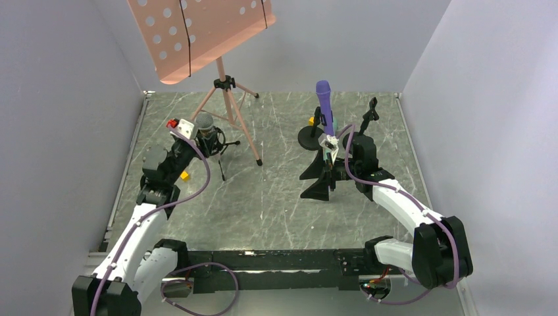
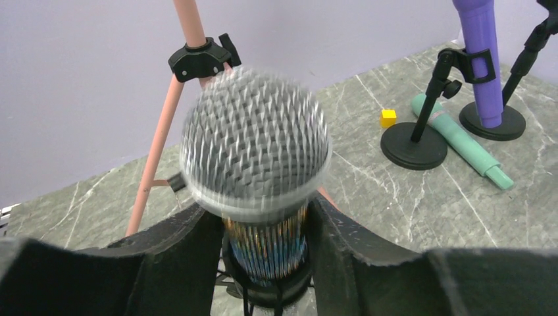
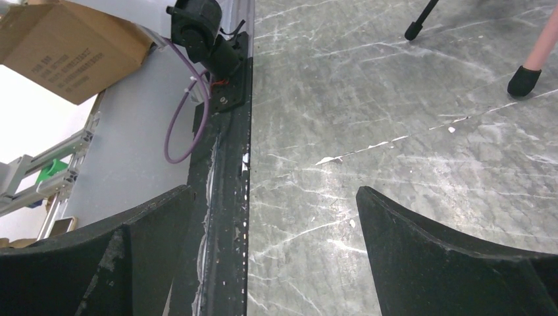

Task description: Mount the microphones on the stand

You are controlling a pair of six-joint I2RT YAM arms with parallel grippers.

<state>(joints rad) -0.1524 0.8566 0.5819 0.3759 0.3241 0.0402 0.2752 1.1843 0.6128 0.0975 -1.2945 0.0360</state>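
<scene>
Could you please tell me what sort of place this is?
Probably a robotics lab test cell: a grey marble-patterned tabletop boxed in by plain pale walls, with a brown cardboard box beyond its edge.

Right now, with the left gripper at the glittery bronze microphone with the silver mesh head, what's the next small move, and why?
Probably finish letting go of the glittery bronze microphone in the black clip, then back away. The left gripper is already opening around its body, and its lower end sits in the clip.
</scene>
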